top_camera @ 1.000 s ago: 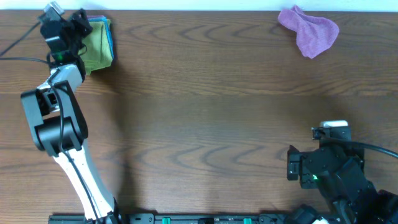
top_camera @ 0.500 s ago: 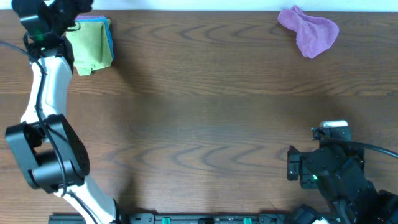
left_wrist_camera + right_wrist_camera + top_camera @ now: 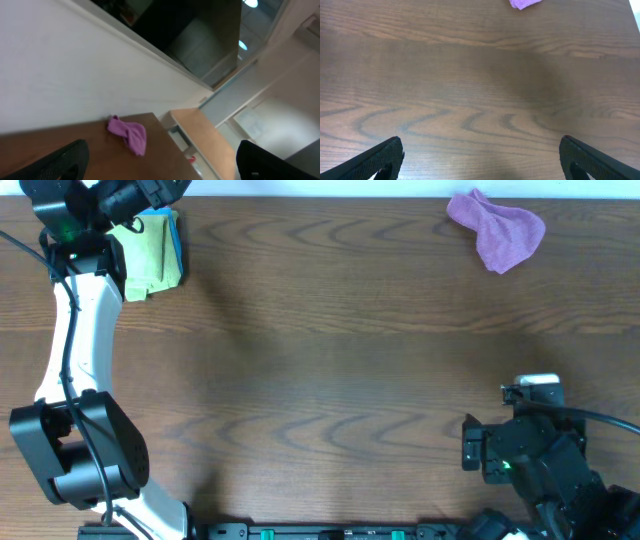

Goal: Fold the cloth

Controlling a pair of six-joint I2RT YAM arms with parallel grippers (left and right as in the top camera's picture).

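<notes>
The cloth (image 3: 150, 255) is lime green and lies folded at the table's far left corner, on top of a bright blue cloth (image 3: 177, 235). My left gripper (image 3: 150, 192) hangs open just beyond the cloth's far edge and holds nothing. In the left wrist view its fingers (image 3: 65, 160) stand far apart at the bottom corners, the left gripper (image 3: 162, 149) facing along the table. My right gripper (image 3: 468, 442) rests open at the near right. In the right wrist view only bare wood lies between the right gripper's (image 3: 481, 141) fingers.
A crumpled purple cloth (image 3: 498, 230) lies at the far right of the brown wooden table (image 3: 330, 360); it also shows as the purple cloth (image 3: 128, 134) in the left wrist view and the purple cloth (image 3: 524, 3) in the right wrist view. A white wall runs behind the far edge.
My left gripper has let go of the green cloth, opened, and risen towards the far edge. The cloth stays folded on the blue one. The right arm has not moved.
</notes>
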